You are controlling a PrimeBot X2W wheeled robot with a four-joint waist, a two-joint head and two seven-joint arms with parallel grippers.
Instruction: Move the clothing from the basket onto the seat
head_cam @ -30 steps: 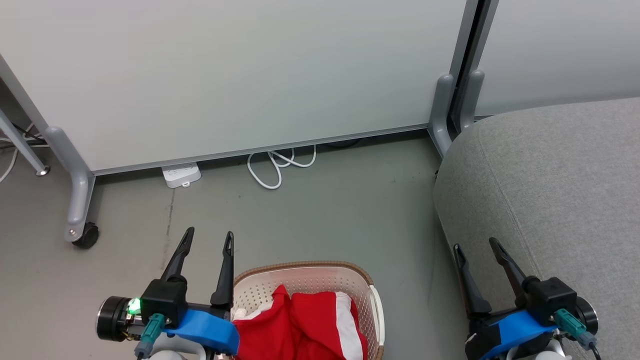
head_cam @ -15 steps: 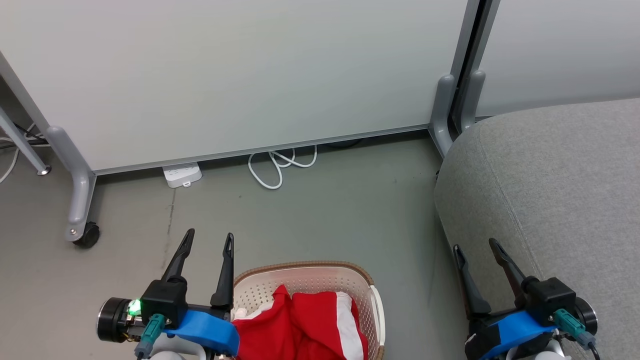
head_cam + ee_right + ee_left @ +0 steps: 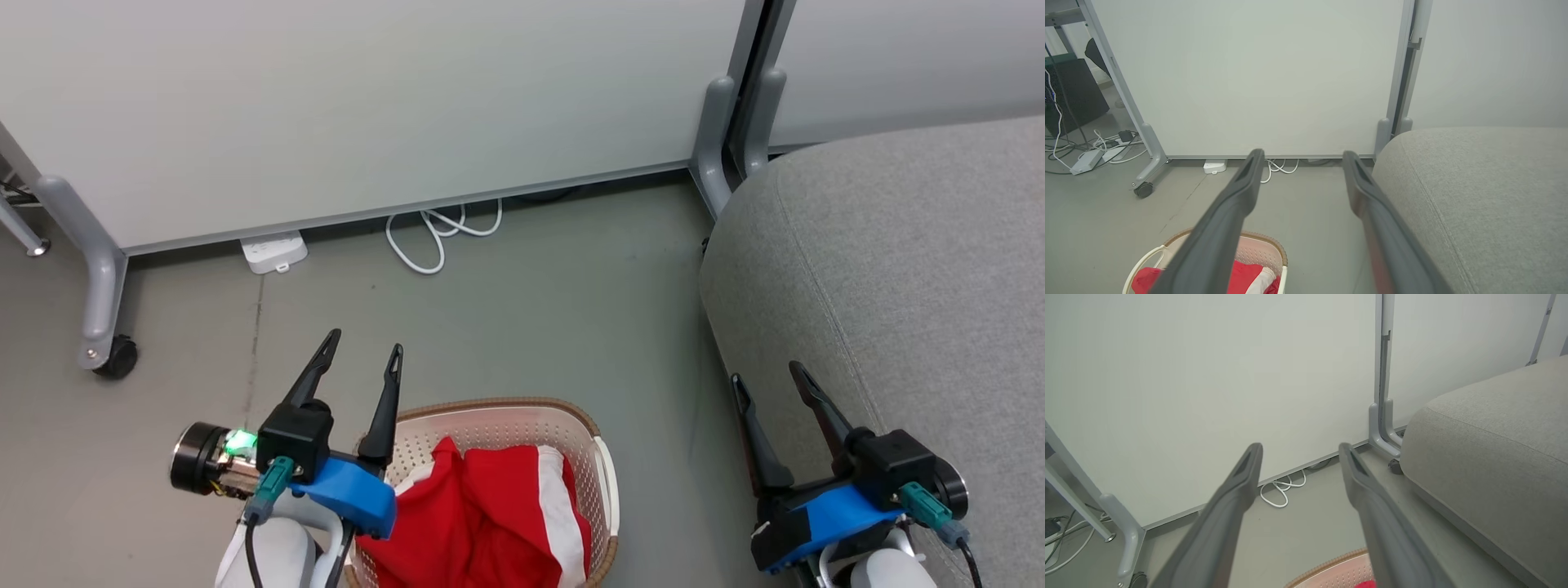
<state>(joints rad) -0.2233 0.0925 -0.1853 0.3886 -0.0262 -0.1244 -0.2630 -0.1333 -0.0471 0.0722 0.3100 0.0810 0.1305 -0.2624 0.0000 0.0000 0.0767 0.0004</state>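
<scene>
Clothing (image 3: pixel 490 523), red with white stripes: lies heaped inside basket (image 3: pixel 506 411), cream with brown rim. Sits on grey floor (image 3: pixel 555 327) near seat (image 3: pixel 898 261), a strip of floor between.
Left gripper (image 3: pixel 364 343): spread wide, empty, hovers at basket's left rim.
Right gripper (image 3: pixel 767 374): spread wide, empty, hovers at seat's left edge.
White cable (image 3: pixel 424 241): coiled at foot of partition (image 3: pixel 367 106).

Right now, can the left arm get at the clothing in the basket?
Probably yes. The left end effector is open and empty by the left rim of the basket; the clothing lies uncovered inside, with nothing between them.
</scene>
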